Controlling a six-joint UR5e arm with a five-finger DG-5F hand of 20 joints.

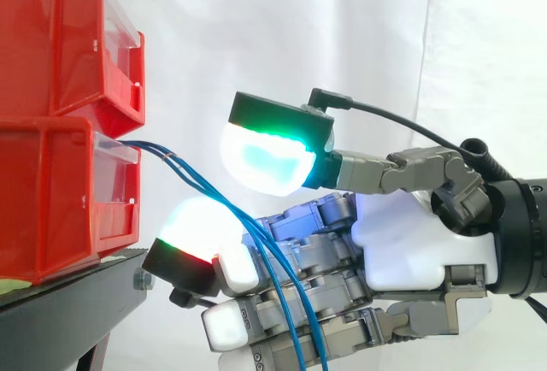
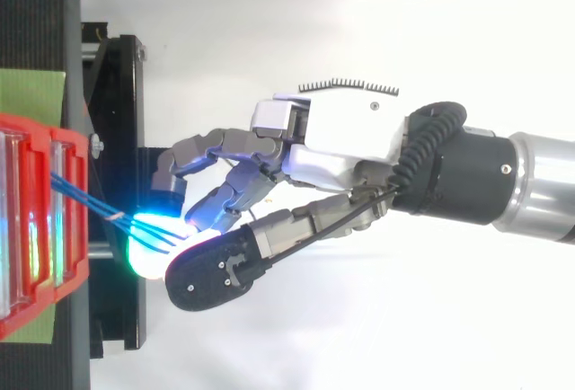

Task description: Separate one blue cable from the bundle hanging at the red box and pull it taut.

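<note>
In the side view the blue cable bundle [image 1: 192, 174] leaves the front of the lower red bin [image 1: 51, 200], above the black stand's [image 1: 68, 303] right edge, and slopes down across the hand [image 1: 402, 243]. The hand is released, its thumb pad [image 1: 265, 157] held apart above the fingers [image 1: 201, 221]. In the top view the cables [image 2: 90, 203] run from the red bin [image 2: 76, 273] to the glowing fingertips [image 2: 157, 242] of the hand [image 2: 341, 134].
</note>
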